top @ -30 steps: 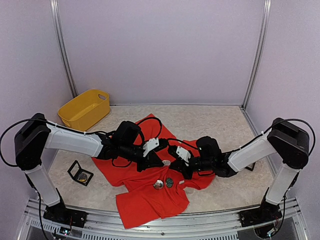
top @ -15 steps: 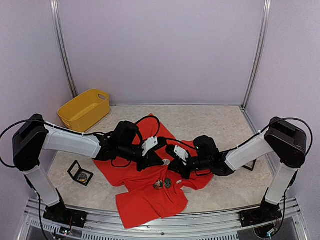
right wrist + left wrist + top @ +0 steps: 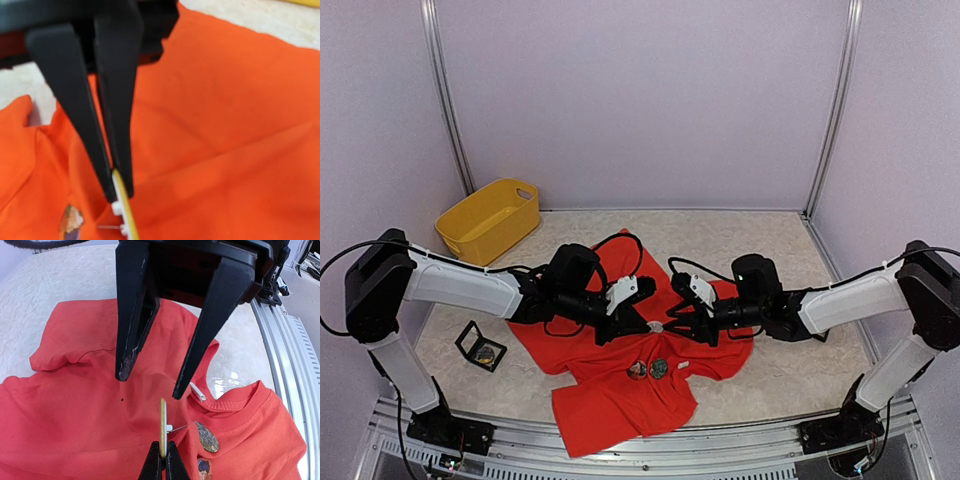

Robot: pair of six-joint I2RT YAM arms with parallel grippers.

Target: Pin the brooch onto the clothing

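Red shirt (image 3: 610, 400) lies mid-table (image 3: 760, 250), two badges (image 3: 637, 370) by the collar. Basket (image 3: 488, 218) and black box (image 3: 481, 346) sit off left, nothing blocking. Left gripper (image 3: 163, 456) pinches the brooch (image 3: 162, 427) edge-on over the shirt. Right gripper (image 3: 151, 385) now parted and empty, arm raised a little.

Your top camera looks down across the whole counter (image 3: 750, 240); both wrist cameras sit close, sharing the red T-shirt (image 3: 610, 405).

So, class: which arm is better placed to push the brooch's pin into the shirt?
Left: the left gripper is shut on the brooch over the red T-shirt; the right gripper is open and empty.
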